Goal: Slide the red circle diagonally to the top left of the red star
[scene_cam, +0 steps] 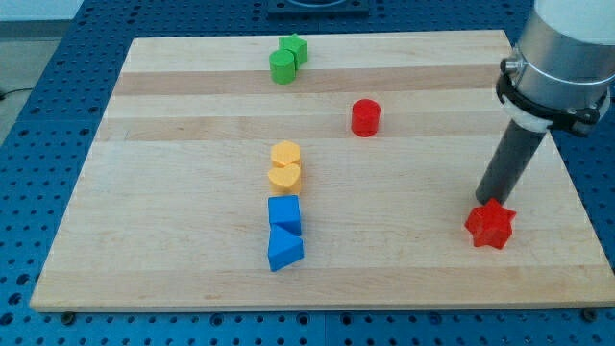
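Eight blocks sat on one wooden board (192, 96): two red, a red circle (365, 117) and a red star (491, 225); two green blocks (287, 59); two yellow blocks (285, 165); two blue blocks (284, 232). One rod (509, 163) was present.

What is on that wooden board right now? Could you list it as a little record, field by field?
board: wooden board on a blue perforated table
red circle: upper middle, alone
red star: lower right
my tip: at the red star's upper left edge, seemingly touching it, far from the red circle
green blocks: two touching, top centre
yellow blocks: two touching, centre
blue blocks: two touching, below the yellow pair
task state: not yet done
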Controlling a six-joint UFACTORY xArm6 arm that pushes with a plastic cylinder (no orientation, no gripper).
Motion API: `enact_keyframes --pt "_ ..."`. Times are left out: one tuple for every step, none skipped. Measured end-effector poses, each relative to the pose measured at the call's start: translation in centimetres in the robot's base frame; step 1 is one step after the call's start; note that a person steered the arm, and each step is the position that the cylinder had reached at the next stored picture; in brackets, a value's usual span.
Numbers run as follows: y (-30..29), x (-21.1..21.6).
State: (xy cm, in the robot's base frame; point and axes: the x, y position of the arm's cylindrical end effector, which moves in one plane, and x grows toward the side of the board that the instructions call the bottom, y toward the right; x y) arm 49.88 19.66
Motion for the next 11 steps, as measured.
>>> enact_keyframes --pt "3.2 -6.9" --pt "3.1 -15.2" --pt "-3.0 -21.5" --pt "-11.2 -21.6" --pt "-14.6 -19.5" --pt "-14.2 -15.4" --pt "-13.7 -13.1" --pt "-15.8 -13.8" --pt "-14.9 -10.3" --pt "-9.8 -9.6" --pt "-7.2 -11.1"
